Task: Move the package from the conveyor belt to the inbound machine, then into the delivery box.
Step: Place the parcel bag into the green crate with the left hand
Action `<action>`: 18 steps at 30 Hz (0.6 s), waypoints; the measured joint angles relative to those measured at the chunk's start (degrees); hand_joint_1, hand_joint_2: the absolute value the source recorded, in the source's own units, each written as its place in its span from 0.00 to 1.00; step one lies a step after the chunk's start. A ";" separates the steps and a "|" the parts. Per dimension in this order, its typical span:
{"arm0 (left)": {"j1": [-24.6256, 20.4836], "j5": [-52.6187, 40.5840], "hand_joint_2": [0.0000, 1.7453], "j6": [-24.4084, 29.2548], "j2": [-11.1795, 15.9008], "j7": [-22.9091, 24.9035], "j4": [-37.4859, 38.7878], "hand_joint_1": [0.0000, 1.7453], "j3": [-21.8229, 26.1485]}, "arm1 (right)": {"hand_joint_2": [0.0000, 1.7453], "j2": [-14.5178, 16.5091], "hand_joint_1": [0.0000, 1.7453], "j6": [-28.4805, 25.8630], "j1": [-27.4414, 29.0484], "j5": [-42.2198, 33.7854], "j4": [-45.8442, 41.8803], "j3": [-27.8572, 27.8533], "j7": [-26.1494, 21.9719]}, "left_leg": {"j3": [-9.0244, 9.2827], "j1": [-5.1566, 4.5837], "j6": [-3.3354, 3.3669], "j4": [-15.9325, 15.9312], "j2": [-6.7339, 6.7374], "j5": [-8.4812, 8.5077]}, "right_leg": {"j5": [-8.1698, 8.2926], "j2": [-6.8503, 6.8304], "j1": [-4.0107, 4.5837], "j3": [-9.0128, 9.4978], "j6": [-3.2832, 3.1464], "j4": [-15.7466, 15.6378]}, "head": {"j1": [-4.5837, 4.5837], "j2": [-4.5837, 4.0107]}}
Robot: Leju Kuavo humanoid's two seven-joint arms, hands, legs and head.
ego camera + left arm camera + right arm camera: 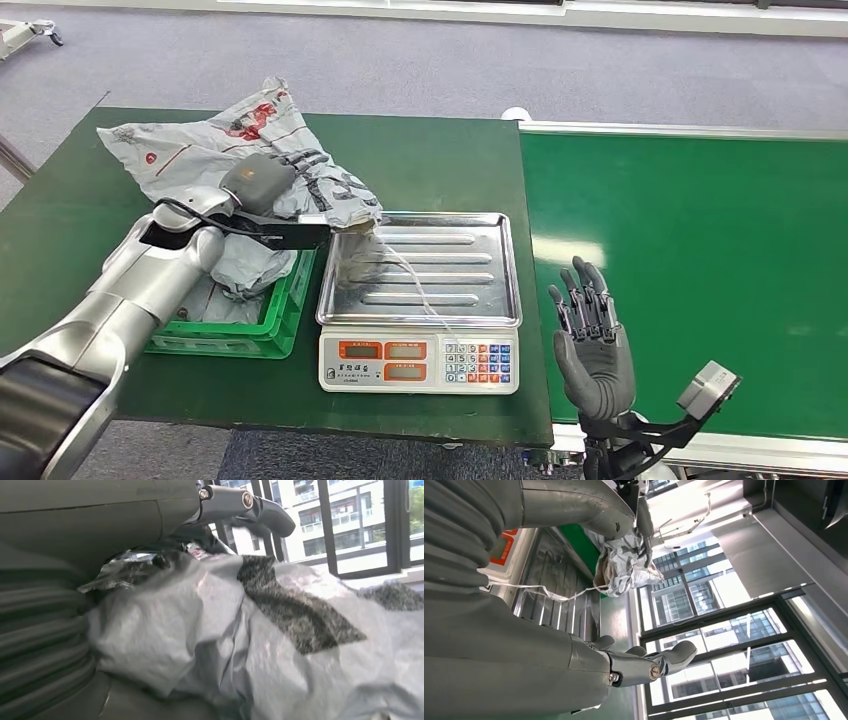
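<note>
A crumpled grey plastic package (200, 145) with red and black print hangs over the green crate (270, 335) on the left table. My left hand (262, 185) is open against it from the side. Seen from the left wrist, the package (280, 645) presses against my left hand (100, 525), with one finger curled over its top. A thin white strip (420, 285) trails from the bag across the scale's steel tray (430, 265). My right hand (592, 340) is raised, fingers spread and holding nothing, at the near left edge of the green conveyor belt (700, 260).
The scale (420, 362) with its keypad stands at the front edge of the dark green table (440, 160), between crate and conveyor. Grey floor lies beyond the table. In the right wrist view, my right hand (524, 645) is beside the tray (554, 590), with the package (624, 570) beyond.
</note>
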 joint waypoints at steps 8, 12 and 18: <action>-0.27 0.16 1.00 0.76 -1.25 0.76 0.32 0.00 0.73 | 1.00 0.31 0.00 -0.35 0.02 0.43 -0.03 -0.01 0.00 | 0.00 0.00 0.00 0.00 0.00 0.00 | 0.00 0.00 0.00 0.00 0.00 0.00 | 0.00 0.00; -0.23 0.40 1.00 0.86 -1.59 0.76 0.28 0.00 1.21 | 1.00 0.42 0.00 -0.38 0.02 0.48 -0.03 -0.01 0.02 | 0.00 0.00 0.00 0.00 0.00 0.00 | 0.00 0.00 0.00 0.00 0.00 0.00 | 0.00 0.00; 0.80 6.11 1.00 -0.88 -2.67 -0.02 -2.03 0.00 4.74 | 1.00 0.49 0.00 -0.73 0.10 0.57 -0.03 -0.01 0.14 | -0.01 0.00 0.00 0.00 0.00 0.00 | 0.00 0.00 -0.01 0.00 0.00 0.00 | 0.00 0.00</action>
